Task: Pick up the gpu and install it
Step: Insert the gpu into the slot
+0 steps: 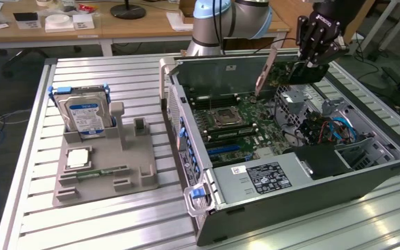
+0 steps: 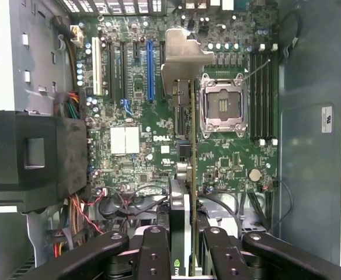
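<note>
One gpu [image 1: 290, 75] is hanging edge-down from the tool [image 1: 311, 63], which is clamping narrowly on the card just above the open computer case [image 1: 311, 198], so that its lower edge is facing the motherboard [image 2: 129, 169] slots lying beneath the tool.

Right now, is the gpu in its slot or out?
Out. The end effector holds the gpu edge-on above the open case, clear of the motherboard; the blue slot is empty.
</note>
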You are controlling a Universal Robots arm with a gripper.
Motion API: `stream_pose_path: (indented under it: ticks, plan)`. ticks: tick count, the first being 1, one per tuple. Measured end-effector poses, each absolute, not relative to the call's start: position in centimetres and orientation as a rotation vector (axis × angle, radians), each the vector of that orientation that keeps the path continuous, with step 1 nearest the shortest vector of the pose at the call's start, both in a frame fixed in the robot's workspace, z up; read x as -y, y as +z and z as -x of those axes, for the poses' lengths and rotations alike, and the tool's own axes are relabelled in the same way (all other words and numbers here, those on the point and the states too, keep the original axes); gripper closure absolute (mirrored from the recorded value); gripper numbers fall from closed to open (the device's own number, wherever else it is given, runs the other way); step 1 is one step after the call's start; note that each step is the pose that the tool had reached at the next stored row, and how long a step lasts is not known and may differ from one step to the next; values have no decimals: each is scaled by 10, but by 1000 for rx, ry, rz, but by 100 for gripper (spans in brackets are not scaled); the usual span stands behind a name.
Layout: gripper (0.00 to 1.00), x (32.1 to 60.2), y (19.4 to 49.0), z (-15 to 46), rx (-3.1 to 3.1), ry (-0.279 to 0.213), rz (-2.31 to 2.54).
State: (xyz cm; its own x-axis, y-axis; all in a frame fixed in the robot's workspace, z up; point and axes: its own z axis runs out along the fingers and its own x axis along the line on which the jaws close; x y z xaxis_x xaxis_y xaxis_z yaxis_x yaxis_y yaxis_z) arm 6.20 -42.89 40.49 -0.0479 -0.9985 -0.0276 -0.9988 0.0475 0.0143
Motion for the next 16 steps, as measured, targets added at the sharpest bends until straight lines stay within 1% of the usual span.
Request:
stream_pose_path:
  ticks: [7,16]
  plan:
    - [73,429,400,-56,-2259,11,2134]
    - [73,429,394,-48,-2295,10,2096]
